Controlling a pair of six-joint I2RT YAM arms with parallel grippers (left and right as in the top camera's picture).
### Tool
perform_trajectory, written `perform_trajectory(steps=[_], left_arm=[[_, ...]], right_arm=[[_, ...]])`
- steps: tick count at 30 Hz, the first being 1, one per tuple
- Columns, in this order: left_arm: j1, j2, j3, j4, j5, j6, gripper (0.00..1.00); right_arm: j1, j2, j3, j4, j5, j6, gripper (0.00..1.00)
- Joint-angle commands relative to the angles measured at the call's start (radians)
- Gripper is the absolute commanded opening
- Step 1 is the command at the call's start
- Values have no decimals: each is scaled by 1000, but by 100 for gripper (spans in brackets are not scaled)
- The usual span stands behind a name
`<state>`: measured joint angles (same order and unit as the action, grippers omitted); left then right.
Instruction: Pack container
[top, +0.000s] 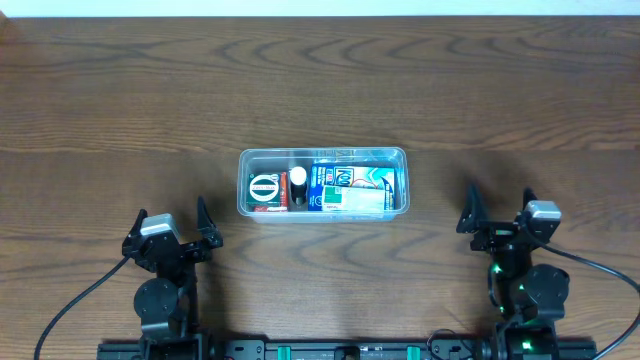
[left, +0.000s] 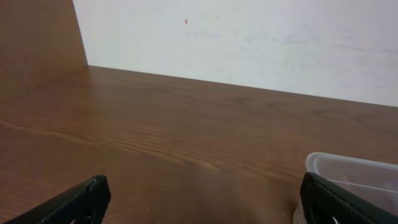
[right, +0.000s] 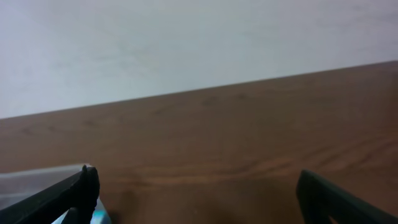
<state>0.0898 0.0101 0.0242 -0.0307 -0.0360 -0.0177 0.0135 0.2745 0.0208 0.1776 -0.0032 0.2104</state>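
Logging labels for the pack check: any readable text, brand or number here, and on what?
No text is legible.
Print on the blue and white packet in the container: too blurred to read.
White round mark on the red and black packet: letters unreadable.
Wrist views: no text.

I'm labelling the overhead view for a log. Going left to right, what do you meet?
Left gripper → container, holding in turn a red-and-black packet, a small black item with a white cap, a blue-and-white packet → right gripper.
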Motion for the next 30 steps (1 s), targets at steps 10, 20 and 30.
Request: perform_trajectory(steps=[10, 20, 30], left_arm=[[4, -5, -20, -39, -15, 18, 98], [4, -5, -20, -40, -16, 18, 98], [4, -5, -20, -39, -16, 18, 98]], right_arm=[[-17, -177, -15, -253, 19, -79, 99], [-17, -205, -15, -253, 6, -118, 99], [-16, -270, -15, -251, 6, -118, 99]])
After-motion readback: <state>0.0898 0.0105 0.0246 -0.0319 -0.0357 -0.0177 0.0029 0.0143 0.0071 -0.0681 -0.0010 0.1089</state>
